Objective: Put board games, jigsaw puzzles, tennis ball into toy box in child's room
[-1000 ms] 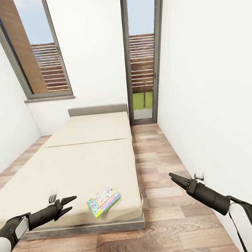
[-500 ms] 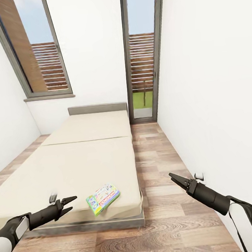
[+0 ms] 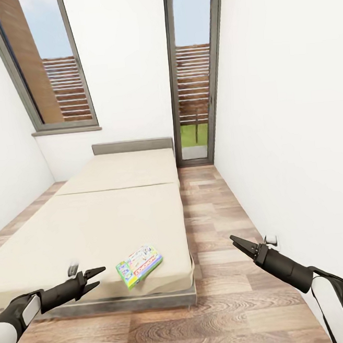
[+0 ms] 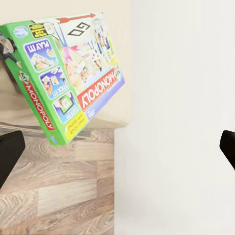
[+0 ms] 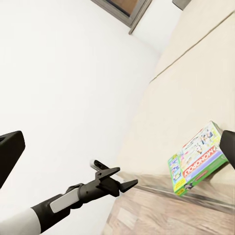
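A green-edged Monopoly board game (image 3: 139, 265) lies flat on the beige bed (image 3: 108, 219), close to the foot edge and near its right corner. The left wrist view has the box (image 4: 68, 78) ahead of the fingers, and it appears in the right wrist view too (image 5: 198, 159). My left gripper (image 3: 99, 277) hovers open just left of the box, over the foot of the mattress, holding nothing. My right gripper (image 3: 235, 240) hangs open above the floor to the right of the bed, empty as well. The left gripper (image 5: 128, 177) is also caught by the right wrist view.
This is a narrow white-walled room with a wood plank floor (image 3: 213, 225). A strip of floor runs between the bed and the right wall (image 3: 293, 128). A tall window (image 3: 45, 63) and a glazed door (image 3: 196, 69) stand behind the grey headboard (image 3: 132, 146).
The whole picture has slid slightly upward, so the camera has moved. The bed and box sit a little higher in view, while both grippers hold the same pose.
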Controlling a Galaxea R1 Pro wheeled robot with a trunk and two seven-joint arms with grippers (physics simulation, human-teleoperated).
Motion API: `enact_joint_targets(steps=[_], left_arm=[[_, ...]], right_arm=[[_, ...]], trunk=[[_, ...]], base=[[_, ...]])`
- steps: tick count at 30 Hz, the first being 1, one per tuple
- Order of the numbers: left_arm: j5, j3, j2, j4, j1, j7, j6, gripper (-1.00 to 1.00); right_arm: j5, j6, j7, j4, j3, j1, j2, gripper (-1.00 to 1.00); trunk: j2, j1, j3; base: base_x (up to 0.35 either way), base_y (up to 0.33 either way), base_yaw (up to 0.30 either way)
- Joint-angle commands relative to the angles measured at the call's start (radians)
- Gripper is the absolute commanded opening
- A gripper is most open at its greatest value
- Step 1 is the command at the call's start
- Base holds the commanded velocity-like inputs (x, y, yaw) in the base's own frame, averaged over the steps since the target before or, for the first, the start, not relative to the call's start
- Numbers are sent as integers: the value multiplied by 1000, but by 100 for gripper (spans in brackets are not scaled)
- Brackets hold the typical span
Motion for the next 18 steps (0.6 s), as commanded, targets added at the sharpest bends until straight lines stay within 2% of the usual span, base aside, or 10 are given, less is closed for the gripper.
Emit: enact_joint_targets(steps=[1, 18], left_arm=[[6, -2, 0, 0, -1, -2, 8, 100], [3, -2, -1, -1, -1, -7, 5, 100]], right_arm=[[0, 5, 3, 0, -1, -1, 0, 100], [1, 5, 3, 0, -1, -1, 2, 100]], trunk=[[-8, 4, -4], [-127, 69, -57]], base=[[0, 0, 0], [0, 0, 0]])
